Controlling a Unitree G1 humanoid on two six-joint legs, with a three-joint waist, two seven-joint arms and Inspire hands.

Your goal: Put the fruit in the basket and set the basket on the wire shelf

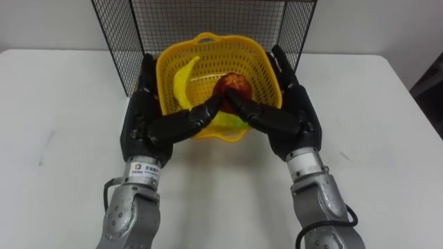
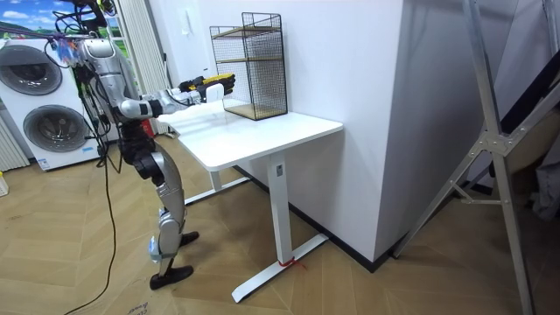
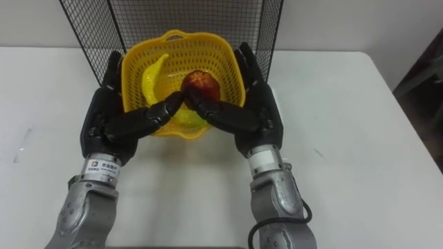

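L hand + R hand: fingers straight, pressed flat on either side of basket, thumbs across its front rim, tips meeting. Banana and red fruit are inside, so the fruit step looks done. Basket sits at shelf mouth, over table. Left: push in, let go. Can't tell if lifted.

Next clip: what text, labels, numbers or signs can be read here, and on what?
White label at the wrist of the left hand: print too small to read.
No text on the right hand, yellow basket, wire shelf or table.
Washing machines in the room view: nothing legible.
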